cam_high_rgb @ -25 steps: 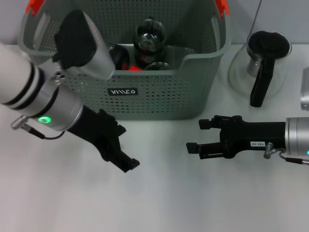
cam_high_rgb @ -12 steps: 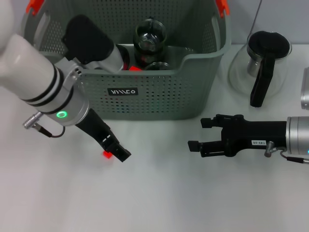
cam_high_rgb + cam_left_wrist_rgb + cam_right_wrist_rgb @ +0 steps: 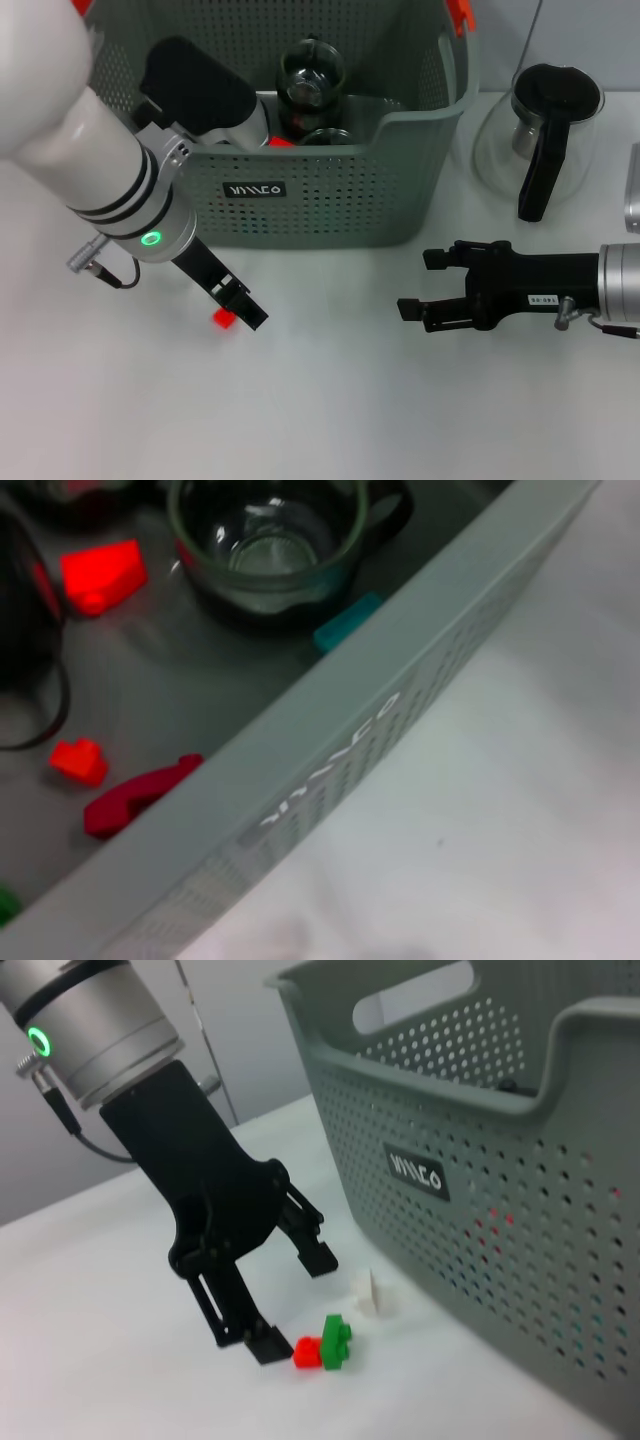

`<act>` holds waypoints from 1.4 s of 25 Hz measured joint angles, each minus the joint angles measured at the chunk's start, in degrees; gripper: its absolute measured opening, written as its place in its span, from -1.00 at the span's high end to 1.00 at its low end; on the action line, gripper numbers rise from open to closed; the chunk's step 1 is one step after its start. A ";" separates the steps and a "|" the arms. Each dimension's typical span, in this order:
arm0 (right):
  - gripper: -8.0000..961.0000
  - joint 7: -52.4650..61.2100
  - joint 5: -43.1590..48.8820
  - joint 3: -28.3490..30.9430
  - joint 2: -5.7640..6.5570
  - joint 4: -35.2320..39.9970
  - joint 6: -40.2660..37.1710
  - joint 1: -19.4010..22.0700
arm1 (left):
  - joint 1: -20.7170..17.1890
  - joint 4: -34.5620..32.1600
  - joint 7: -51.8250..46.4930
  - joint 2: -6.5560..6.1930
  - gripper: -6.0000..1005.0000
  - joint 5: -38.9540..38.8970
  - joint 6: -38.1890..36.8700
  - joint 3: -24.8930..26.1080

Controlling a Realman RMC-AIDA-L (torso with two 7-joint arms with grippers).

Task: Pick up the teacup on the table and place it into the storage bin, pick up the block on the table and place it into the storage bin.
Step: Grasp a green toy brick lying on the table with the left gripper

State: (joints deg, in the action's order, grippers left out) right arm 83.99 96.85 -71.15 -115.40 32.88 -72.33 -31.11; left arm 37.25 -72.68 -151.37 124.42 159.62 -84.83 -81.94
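A small red and green block (image 3: 322,1345) lies on the white table (image 3: 330,420); only its red end (image 3: 223,319) shows in the head view. My left gripper (image 3: 243,305) hangs just over it, open, with one fingertip (image 3: 267,1346) right beside the block. A glass teacup (image 3: 310,72) stands inside the grey-green storage bin (image 3: 330,200), and the left wrist view looks down on this teacup (image 3: 265,540) and the bin wall (image 3: 400,670). My right gripper (image 3: 418,285) hovers open over the table at the right, with nothing in it.
A glass pot with a black handle (image 3: 545,130) stands at the back right. Red pieces (image 3: 100,575) and a teal piece (image 3: 345,622) lie on the bin floor. A small white piece (image 3: 368,1293) sits on the table in front of the bin.
My left arm swung back toward the bin and its gripper turned; the red block came into view beside its fingertips. The right gripper drifted slightly right and toward the front.
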 joint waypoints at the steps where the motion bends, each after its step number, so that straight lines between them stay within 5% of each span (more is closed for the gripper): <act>1: -0.97 -0.02 0.25 0.02 0.00 0.08 0.01 0.00 | 0.05 0.00 -0.79 0.02 -0.89 0.29 0.00 -0.57; 35: -0.97 -2.17 0.62 0.05 -0.09 -0.27 0.79 0.09 | 5.80 11.81 -9.65 -0.05 -0.89 2.64 5.42 -3.31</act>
State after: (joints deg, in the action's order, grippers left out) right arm 81.82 97.47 -71.10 -115.49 32.61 -71.54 -31.02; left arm 43.06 -60.87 -161.02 124.36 162.25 -79.40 -85.25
